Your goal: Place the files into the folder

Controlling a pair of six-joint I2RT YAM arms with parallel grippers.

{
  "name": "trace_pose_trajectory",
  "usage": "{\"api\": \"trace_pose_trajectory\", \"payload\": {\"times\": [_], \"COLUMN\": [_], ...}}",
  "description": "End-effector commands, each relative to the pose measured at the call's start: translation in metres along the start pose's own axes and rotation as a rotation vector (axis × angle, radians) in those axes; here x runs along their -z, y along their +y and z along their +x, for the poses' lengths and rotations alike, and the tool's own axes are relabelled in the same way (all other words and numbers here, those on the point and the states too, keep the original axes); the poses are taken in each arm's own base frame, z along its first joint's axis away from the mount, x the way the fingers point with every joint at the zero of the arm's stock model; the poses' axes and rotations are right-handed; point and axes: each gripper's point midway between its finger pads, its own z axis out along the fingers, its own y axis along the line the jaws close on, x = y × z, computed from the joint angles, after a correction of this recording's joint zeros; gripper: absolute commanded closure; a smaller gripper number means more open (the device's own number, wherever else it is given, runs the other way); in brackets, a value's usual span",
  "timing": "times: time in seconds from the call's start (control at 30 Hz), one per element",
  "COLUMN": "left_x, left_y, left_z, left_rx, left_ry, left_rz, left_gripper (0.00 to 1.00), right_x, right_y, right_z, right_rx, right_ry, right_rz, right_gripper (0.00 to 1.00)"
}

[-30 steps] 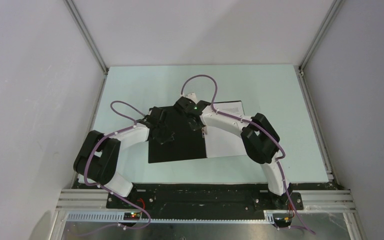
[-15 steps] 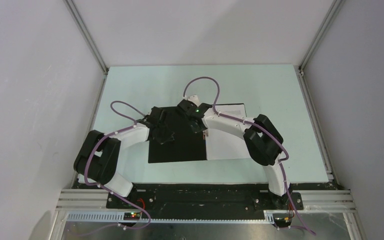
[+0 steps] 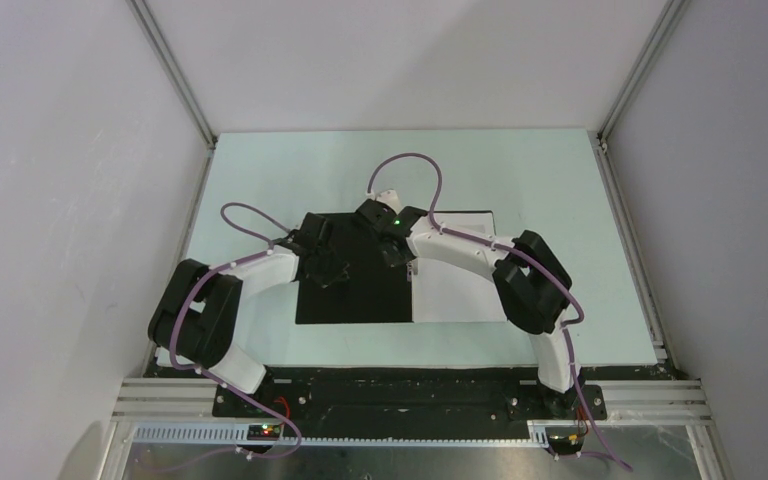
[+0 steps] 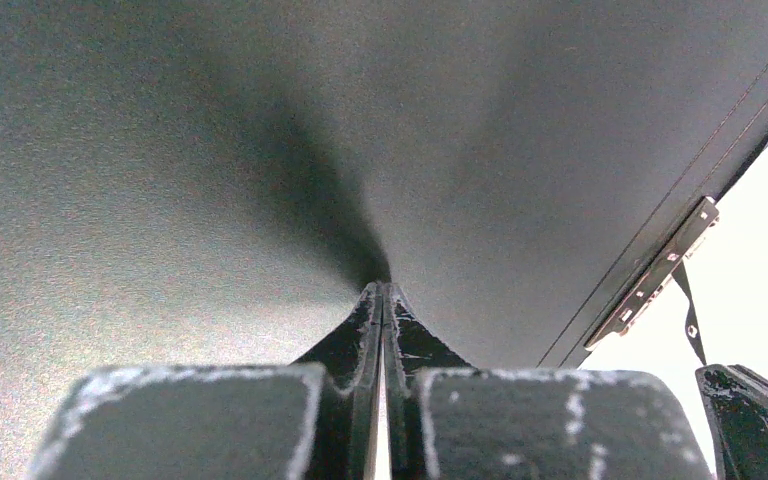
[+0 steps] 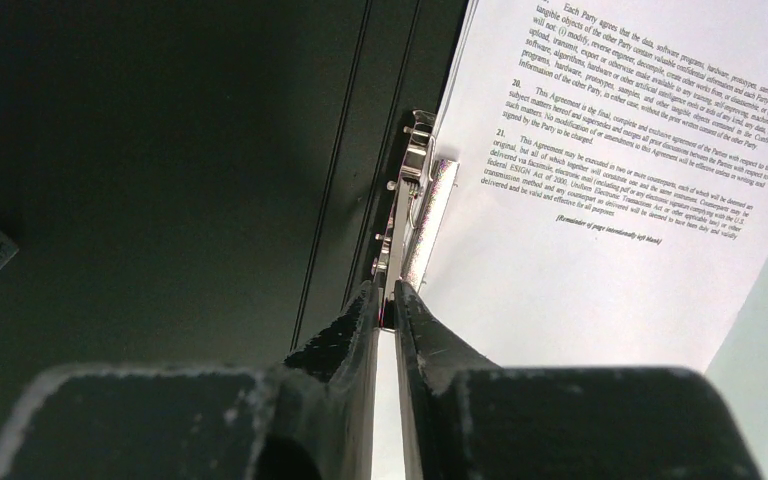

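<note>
A: Folder (image 3: 355, 290) has swung squarer to the table (image 3: 260, 170) edge vs a sec ago, and the right elbow's dropped nearer the bases.
B: Agreed. Arm poses?
A: Both bend inward over the open folder, wrists low. Left gripper (image 4: 381, 290): fingers together, tips down on the black left flap. Right gripper (image 5: 388, 295): nipped on the near end of the clip (image 5: 415, 170) at the spine, w/ just a sliver between the fingers.
B: Files (image 5: 600, 150)?
A: Flat on the folder's right half, left edge at the clip. We can't tell if it's under it. We can read printed text on the top sheet.
B: What's hard to see?
A: From above, both grippers are black on black, so we can't make out fingers there. Right forearm covers the files' upper left. One sheet or two, we can't tell. Left wrist view cuts off a dark shape bottom right. Can't ID it.
</note>
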Motion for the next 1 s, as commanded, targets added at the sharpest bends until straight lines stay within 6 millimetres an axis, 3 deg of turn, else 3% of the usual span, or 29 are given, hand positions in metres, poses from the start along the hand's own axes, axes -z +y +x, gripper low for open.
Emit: {"api": "trace_pose_trajectory", "payload": {"times": [0.0,0.43,0.77,0.97], "left_x": [-0.004,-0.004,-0.007,-0.007], "left_y": [0.002,0.003,0.007,0.006], "left_z": [-0.006,-0.006,-0.005,-0.005], "left_rx": [0.014,0.016,0.024,0.025], "left_ry": [-0.019,-0.017,-0.008,-0.008], "left_rz": [-0.021,-0.023,-0.031,-0.03], "left_gripper": [0.97,0.97,0.97,0.97], "right_x": [0.022,0.02,0.011,0.003], "right_y": [-0.004,-0.003,-0.007,-0.007], "right_z": [-0.006,-0.001,0.039,0.052], "right_rx": [-0.021,-0.012,-0.041,-0.069], "right_ry": [-0.02,-0.002,0.072,0.098], "right_rz": [-0.016,-0.012,-0.025,-0.039], "right_gripper": [0.85,0.86,0.94,0.94]}}
